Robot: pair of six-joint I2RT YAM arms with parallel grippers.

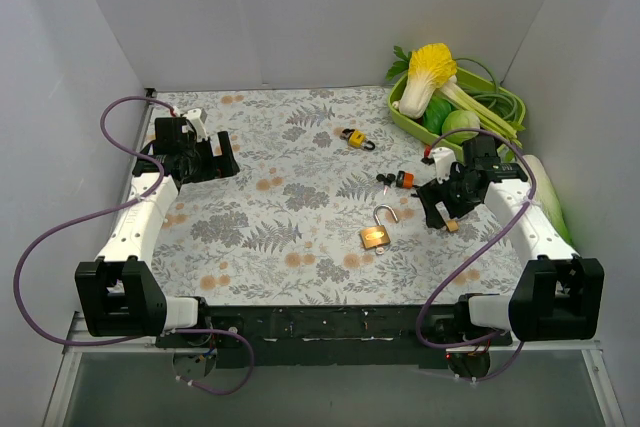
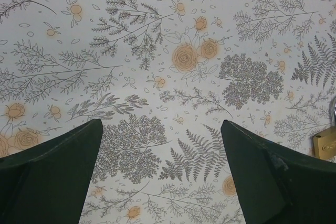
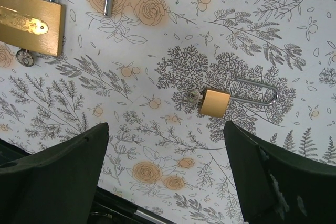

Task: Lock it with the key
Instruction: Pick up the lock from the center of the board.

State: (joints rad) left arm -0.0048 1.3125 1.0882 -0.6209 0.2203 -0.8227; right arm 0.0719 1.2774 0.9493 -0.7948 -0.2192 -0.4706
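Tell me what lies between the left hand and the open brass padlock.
Nothing. In the top view, only bare floral cloth stretches from the left hand to the padlock.

Lab test booth, white walls, floral tablecloth

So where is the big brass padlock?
In the top view, the big brass padlock lies right of centre, shackle open, on the near side of the keys, left of the right gripper.

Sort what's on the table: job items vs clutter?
Job (likely): open brass padlock; orange-tagged keys.
Lying about: yellow padlock; small brass padlock; green tray of vegetables.
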